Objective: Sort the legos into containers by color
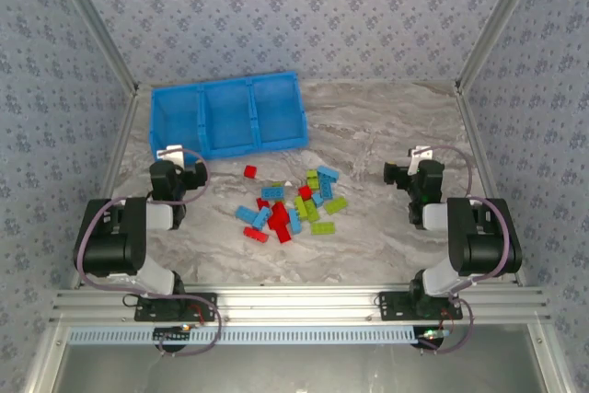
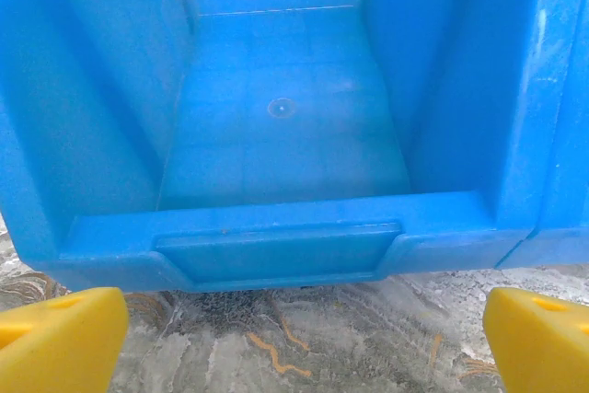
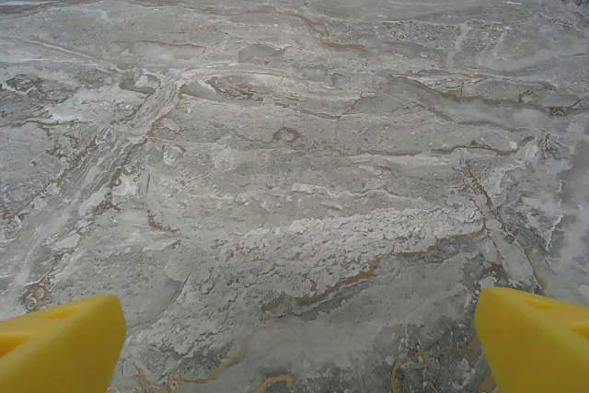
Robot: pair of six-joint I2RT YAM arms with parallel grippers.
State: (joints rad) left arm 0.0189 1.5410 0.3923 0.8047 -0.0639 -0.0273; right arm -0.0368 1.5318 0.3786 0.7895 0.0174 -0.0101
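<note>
Left gripper (image 1: 175,158) and right gripper (image 1: 414,161) both hang with jaws wide apart and empty, flanking the scattered legos (image 1: 290,204), seemingly poised to begin filling the bare containers (image 1: 227,82).

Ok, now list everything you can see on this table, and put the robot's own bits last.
bin: one, bright blue, three side-by-side compartments with no legos seen inside; far left of the table.
red legos: about six, red; loose pile mid-table, one lying apart toward the bin.
blue legos: about seven, light blue; same pile.
green legos: about six, lime; same pile, mostly its right side.
table: one, grey marble pattern; under everything.
walls: grey-blue patterned; around the table.
left arm: one, black and white; near left.
right arm: one, black and white; near right.
left claw: one, yellow-tipped, open; facing a bin compartment.
right claw: one, yellow-tipped, open; over bare table.
</note>
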